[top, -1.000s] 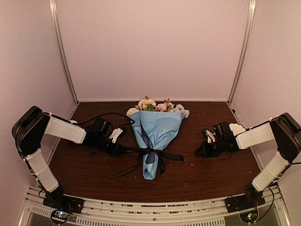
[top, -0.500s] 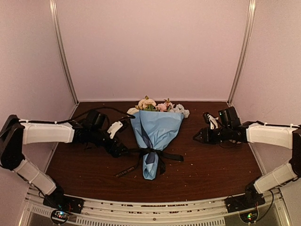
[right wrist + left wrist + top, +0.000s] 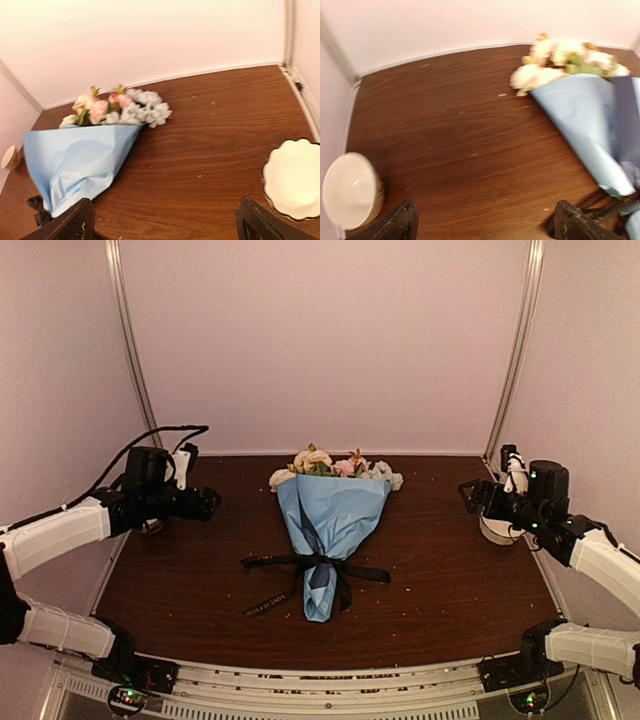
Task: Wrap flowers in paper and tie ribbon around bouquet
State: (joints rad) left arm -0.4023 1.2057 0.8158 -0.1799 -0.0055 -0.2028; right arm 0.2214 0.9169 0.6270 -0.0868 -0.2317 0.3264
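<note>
One bouquet (image 3: 335,510) near-to-far, flowers (image 3: 335,465) far.

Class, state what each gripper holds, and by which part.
Nothing is held: the left gripper and right gripper are both open and empty.

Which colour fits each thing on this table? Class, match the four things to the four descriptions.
Things:
1 ribbon
2 paper
3 flowers
4 scalloped dish

Descriptions:
A mostly light blue
B black
C plain white
D cream, pink and whitish

Pairs: 1-B, 2-A, 3-D, 4-C
</note>
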